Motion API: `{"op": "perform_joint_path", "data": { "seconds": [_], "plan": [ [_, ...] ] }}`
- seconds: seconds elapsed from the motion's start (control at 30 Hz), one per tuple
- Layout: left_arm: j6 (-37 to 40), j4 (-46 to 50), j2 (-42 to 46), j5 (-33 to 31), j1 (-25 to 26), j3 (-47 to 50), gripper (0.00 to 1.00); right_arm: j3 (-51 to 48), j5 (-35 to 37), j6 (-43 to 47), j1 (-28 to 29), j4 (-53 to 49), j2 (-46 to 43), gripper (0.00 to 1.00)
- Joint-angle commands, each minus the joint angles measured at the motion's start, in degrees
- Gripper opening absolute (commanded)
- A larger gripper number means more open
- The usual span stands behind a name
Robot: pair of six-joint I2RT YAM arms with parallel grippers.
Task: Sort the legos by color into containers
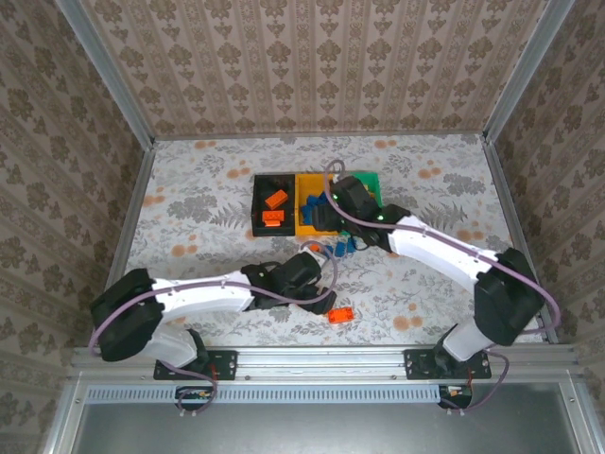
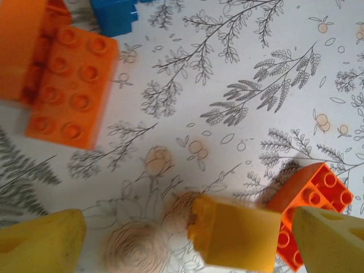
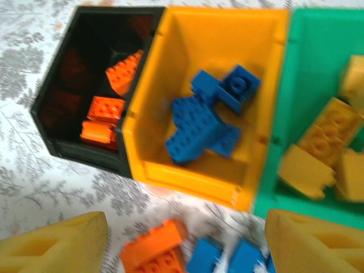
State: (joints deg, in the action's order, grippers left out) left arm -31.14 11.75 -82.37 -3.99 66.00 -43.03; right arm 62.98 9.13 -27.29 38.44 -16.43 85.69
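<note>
My left gripper (image 2: 187, 224) hangs open low over the table, and a yellow lego (image 2: 236, 233) lies between its fingers, nearer the right one. An orange lego (image 2: 315, 196) sits just beyond that finger, and it also shows from above (image 1: 342, 316) beside the left gripper (image 1: 321, 301). My right gripper (image 3: 186, 227) is open and empty above the near edge of the containers, over an orange lego (image 3: 153, 250) and blue legos (image 3: 205, 259). The black bin (image 3: 79, 151) holds orange legos, the yellow bin (image 3: 187, 170) blue ones, the green bin (image 3: 273, 170) yellow ones.
A larger orange brick (image 2: 71, 85) and a blue brick (image 2: 116, 14) lie farther ahead of the left gripper. Seen from above, the three bins stand side by side at mid-table, the black bin (image 1: 257, 203) leftmost, with loose blue bricks (image 1: 340, 248) just in front of them.
</note>
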Motion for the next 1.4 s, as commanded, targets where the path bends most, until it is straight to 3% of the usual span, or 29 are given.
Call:
{"op": "perform_joint_path", "data": {
  "seconds": [0.0,0.37,0.63,0.8,0.97,1.1,1.23,1.37],
  "plan": [
    [3.59,1.22,-2.86,1.22,0.86,-3.41,0.87,-4.04,1.72,-1.73,-0.06,1.97,-5.38,0.75],
    [4.68,5.38,-10.52,4.02,2.56,-7.37,0.74,-10.38,2.37,-2.43,-3.69,1.27,-14.37,0.76],
    [4.55,6.03,-11.28,3.73,2.56,-7.7,0.54,-10.69,2.39,-2.47,-5.2,1.0,-15.8,0.76],
    [4.13,6.94,-9.88,2.73,2.47,-7.31,0.44,-11.12,2.66,-2.77,-5.73,0.97,-16.33,0.76],
    [3.72,9.03,-3.32,-1.99,1.06,-6.44,0.41,-11.46,2.65,-2.96,-5.97,0.88,-16.86,0.76],
    [4.13,10.93,4.93,-8.3,-3.57,-5.86,0.39,-11.99,2.82,-3.14,-6.13,0.69,-17.44,0.76],
    [5.7,10.03,10.08,-12.71,-12.72,-6.86,0.37,-12.7,2.87,-3.38,-6.33,0.71,-17.85,0.76],
    [8.83,4.45,9.1,-11.52,-20.86,-9.61,0.37,-12.99,2.91,-3.52,-6.44,0.36,-17.79,0.76]
  ]
}}
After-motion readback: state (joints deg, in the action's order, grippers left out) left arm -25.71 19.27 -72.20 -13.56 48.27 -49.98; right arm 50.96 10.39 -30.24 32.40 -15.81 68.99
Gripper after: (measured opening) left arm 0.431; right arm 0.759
